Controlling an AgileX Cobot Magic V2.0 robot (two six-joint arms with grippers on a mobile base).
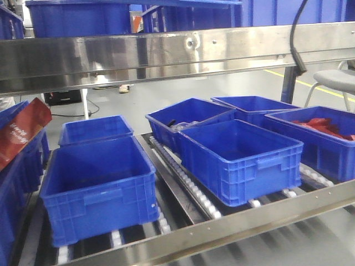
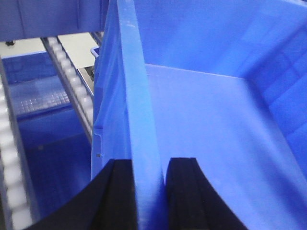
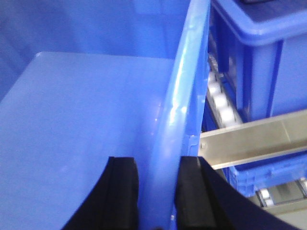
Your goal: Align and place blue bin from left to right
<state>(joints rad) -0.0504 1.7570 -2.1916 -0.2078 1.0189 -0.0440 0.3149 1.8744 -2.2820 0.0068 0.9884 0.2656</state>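
Observation:
A blue bin [image 2: 206, 120] fills the left wrist view, empty, with a smooth floor. My left gripper [image 2: 149, 163] is shut on its left wall, one black finger inside and one outside the rim. The same bin [image 3: 86, 105] shows in the right wrist view, where my right gripper [image 3: 156, 160] is shut on its right wall in the same way. Neither gripper nor arm shows in the front view, and I cannot tell which bin there is the held one.
Several blue bins sit on the roller lanes [image 1: 188, 183]: front left [image 1: 100, 183], middle [image 1: 238, 158], one at the right with red items [image 1: 316, 133]. A steel rail [image 1: 222, 227] runs along the front and a steel shelf beam [image 1: 166, 50] overhead. A red packet [image 1: 22, 130] is far left.

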